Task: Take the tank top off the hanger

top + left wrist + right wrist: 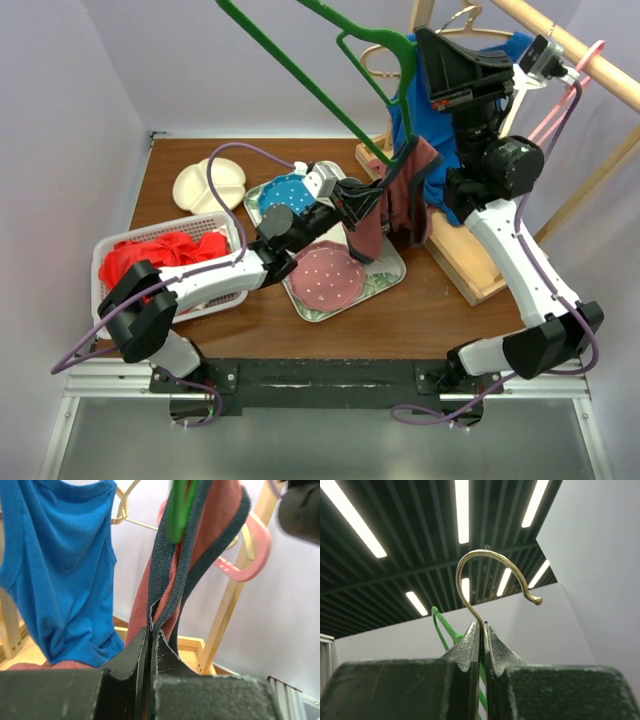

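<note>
Left pincer [151, 639]: clenched, both fingers pinching the dark ribbed trim of the rust-red tank top [222, 510]. The trim runs up out of the fingertips as 2 bands and passes over the green hanger [178, 505] directly above the pincer. Tank top not yet off the hanger. In the overhead view the rest of the garment hangs bunched beside and below this pincer.

Right pincer [481, 628]: clenched, raised high, well apart from the left pincer and to its right. Green plastic of the hanger shows between its fingers and again up-left of the tips. A brass hook [487, 553] curves up from just above the fingertips. Cannot tell whether it is nipped there or only sits behind them.

Around the left pincer, wrist view:
- blue tank top [65, 570] hangs to its left, apart from the rust-red one
- pink hanger [256, 555] sits up and to the right, beyond the trim
- wooden rack post [227, 610] stands just behind the pink hanger

Below the left pincer, overhead view:
- tray [392, 272] holds 2 dotted plates: pink plate [328, 272] toward the arm bases, blue plate [285, 192] to the pincer's left
- white basket [220, 222] of red cloth lies farther left, beside the left arm
- white divided plate [205, 180] lies beyond the basket
</note>
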Action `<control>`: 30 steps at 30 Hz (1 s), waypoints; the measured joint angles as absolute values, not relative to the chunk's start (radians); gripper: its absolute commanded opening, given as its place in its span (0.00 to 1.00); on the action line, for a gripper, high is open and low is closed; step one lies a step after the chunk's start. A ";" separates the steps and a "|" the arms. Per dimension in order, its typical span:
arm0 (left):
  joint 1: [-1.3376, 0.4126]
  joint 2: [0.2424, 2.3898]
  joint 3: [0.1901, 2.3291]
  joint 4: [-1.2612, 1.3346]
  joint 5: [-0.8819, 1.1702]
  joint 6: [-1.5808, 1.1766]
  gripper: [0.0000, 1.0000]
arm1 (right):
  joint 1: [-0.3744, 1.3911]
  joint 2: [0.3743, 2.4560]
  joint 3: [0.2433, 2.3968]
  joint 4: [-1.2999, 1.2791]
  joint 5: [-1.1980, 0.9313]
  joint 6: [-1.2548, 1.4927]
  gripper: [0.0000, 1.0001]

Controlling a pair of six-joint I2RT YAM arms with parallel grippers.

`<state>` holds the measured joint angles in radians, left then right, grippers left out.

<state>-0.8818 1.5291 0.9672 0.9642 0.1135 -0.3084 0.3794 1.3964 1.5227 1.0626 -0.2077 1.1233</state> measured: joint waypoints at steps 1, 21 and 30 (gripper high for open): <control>-0.882 1.532 0.967 0.972 0.121 -0.315 0.00 | 0.377 1.400 1.517 1.084 -0.200 1.131 0.00; -0.880 1.549 1.048 0.891 0.097 -0.278 0.00 | 0.344 1.447 1.472 1.138 -0.205 1.234 0.00; -0.785 1.444 1.092 0.770 -0.061 -0.238 0.00 | 0.298 1.216 1.465 1.045 -0.365 1.135 0.00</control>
